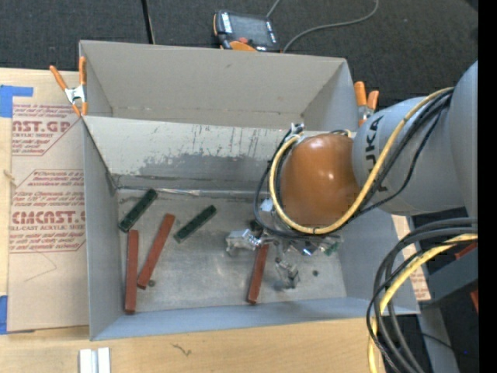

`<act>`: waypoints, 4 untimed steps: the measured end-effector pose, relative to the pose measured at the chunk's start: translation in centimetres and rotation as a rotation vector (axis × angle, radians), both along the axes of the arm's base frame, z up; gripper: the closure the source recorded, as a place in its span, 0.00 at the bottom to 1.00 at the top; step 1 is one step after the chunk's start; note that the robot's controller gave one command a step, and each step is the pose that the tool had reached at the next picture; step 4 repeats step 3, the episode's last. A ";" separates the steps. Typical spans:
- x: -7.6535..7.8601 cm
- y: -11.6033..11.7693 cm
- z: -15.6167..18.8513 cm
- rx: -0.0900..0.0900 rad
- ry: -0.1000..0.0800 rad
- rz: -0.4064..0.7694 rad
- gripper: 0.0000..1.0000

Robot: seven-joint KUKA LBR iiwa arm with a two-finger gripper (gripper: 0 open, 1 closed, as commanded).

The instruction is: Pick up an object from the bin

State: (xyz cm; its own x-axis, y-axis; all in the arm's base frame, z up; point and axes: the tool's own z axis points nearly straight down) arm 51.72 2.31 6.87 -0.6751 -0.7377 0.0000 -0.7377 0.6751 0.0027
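Gripper point(270, 256) low over a red stick point(255, 280) on the right of the bin point(99, 208) floor, near the front wall.
The stick lies tilted, its upper end seemingly under the gripper. Beneath the orange cover point(314, 181) I cannot tell how wide the gripper stands. Two other red bars point(155, 249) and two dark green bars point(195, 223) lie on the view's left.

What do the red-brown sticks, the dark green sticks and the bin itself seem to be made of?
The red-brown sticks look like painted wood or matte plastic: flat colour, no shine; I cannot tell which. The dark green sticks look similar, matte too. The bin seems bare sheet metal: dull grey, with scratches and scuffs on its back wall.
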 end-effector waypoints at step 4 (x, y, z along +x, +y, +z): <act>-1.2 -4.8 13.3 -0.002 -0.010 0.030 1.00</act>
